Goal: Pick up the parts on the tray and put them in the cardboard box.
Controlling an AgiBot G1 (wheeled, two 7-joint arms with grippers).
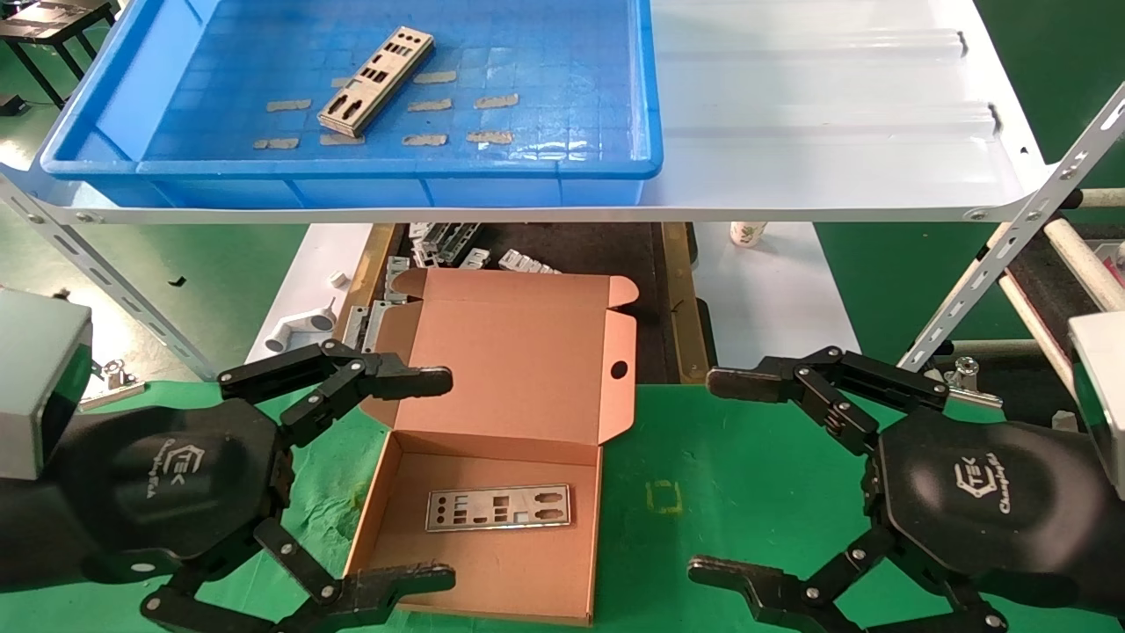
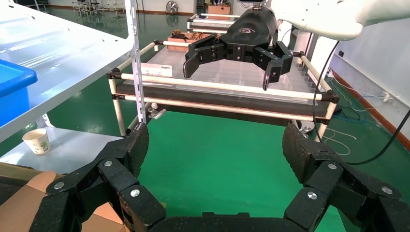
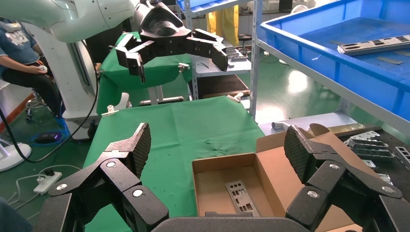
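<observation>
One silver part [image 1: 376, 80] lies slanted on the floor of the blue tray [image 1: 527, 167] on the white shelf; it also shows in the right wrist view [image 3: 376, 45]. The cardboard box [image 1: 395, 492] sits open on the green cloth, lid up, with one part [image 1: 498, 508] flat inside, seen too as part [image 3: 240, 195]. My left gripper [image 1: 444, 477] is open and empty at the box's left side. My right gripper [image 1: 714, 479] is open and empty over the green cloth right of the box.
The white shelf sheet [image 1: 835, 114] overhangs the far side of the bench on slanted metal struts [image 1: 1011, 255]. Grey metal brackets [image 1: 439, 251] lie in a dark bin behind the box. A paper cup [image 1: 747, 233] stands beyond it.
</observation>
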